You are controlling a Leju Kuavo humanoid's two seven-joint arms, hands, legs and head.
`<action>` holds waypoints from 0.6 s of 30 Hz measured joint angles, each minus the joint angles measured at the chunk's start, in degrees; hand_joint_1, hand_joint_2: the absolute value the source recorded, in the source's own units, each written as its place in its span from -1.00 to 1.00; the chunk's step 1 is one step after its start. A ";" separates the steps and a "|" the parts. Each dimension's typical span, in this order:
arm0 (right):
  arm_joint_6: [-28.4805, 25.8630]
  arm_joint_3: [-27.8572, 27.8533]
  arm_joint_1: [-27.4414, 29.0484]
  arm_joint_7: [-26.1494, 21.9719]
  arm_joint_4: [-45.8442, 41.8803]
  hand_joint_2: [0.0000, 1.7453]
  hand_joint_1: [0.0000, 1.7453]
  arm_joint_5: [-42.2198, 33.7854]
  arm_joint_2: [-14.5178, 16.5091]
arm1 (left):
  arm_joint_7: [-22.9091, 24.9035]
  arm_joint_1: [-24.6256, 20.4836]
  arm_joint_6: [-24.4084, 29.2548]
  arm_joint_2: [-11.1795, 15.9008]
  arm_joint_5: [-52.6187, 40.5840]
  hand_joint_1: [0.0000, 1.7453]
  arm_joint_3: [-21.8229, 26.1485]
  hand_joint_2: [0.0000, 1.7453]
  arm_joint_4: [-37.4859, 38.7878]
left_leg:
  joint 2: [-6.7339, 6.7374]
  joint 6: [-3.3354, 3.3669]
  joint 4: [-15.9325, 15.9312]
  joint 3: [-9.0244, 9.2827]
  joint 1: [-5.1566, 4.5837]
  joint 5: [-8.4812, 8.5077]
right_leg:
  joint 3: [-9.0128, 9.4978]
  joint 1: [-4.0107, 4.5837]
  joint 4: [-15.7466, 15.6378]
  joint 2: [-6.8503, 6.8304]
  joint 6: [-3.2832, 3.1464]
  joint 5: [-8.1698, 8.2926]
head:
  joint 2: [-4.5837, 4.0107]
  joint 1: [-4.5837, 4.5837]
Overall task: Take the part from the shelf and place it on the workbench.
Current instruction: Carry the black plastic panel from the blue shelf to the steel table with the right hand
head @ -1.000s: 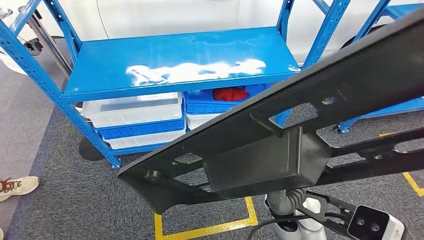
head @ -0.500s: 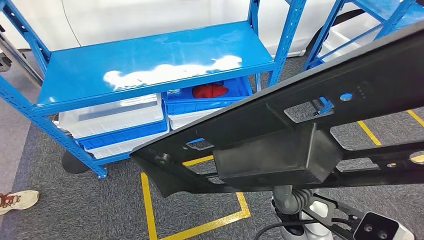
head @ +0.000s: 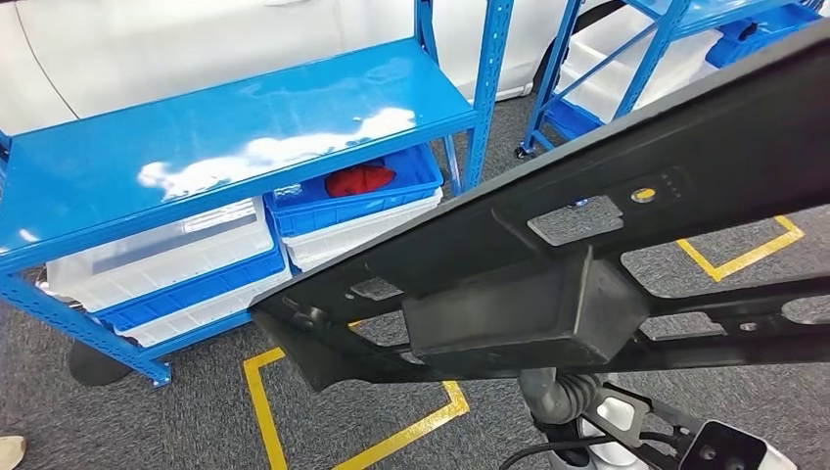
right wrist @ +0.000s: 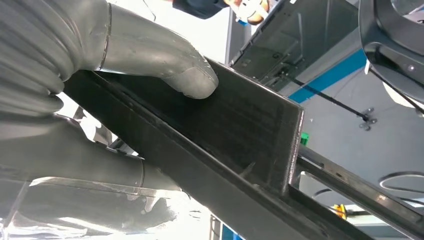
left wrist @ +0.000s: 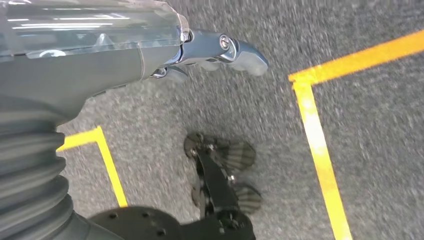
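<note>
A long black part [head: 587, 245] with cut-out holes and a box-shaped block on its underside stretches from seven o'clock up to two o'clock, tilted and close to the camera. Behind it, at ten o'clock, stands a blue shelf [head: 215, 137] whose top board is bare and shiny. Below that board sit white bins [head: 157, 259] and a blue bin [head: 352, 196] holding something red [head: 357, 179]. Yellow tape lines [head: 264, 411] mark the grey carpet at six and three o'clock.

Bright, even overhead light; white glare on the blue shelf [head: 235, 147]. Motion blur over the carpet [left wrist: 370, 150] in the left wrist view. Blown-out highlights behind the right hand [right wrist: 115, 90].
</note>
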 joint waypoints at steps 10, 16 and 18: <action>-1.45 2.40 -0.82 0.02 0.80 1.00 1.00 -0.09 -0.16 | 2.32 0.16 -1.03 -2.75 -0.45 -1.00 -0.27 1.00 0.00 | 6.67 0.79 -0.75 0.29 0.08 0.34 | -2.49 -0.38 6.99 -7.98 1.38 -3.01 | 0.00 0.01; 1.14 3.12 -1.80 0.00 0.89 1.00 1.00 -4.16 -0.21 | 2.73 0.21 -0.38 -3.69 1.07 -1.00 -0.03 1.00 0.00 | 8.42 -1.10 -0.25 0.77 -0.35 -0.82 | 1.12 0.25 -0.47 -8.13 -0.85 -1.08 | 0.00 0.00; 2.49 3.02 -2.26 0.00 0.99 1.00 1.00 -5.11 -0.20 | 2.52 0.26 0.06 -3.75 1.56 -1.00 0.21 1.00 0.00 | 6.09 -1.59 3.32 -0.61 -0.12 -3.37 | 1.22 -0.04 -0.82 -7.04 -1.55 -0.80 | 0.00 0.00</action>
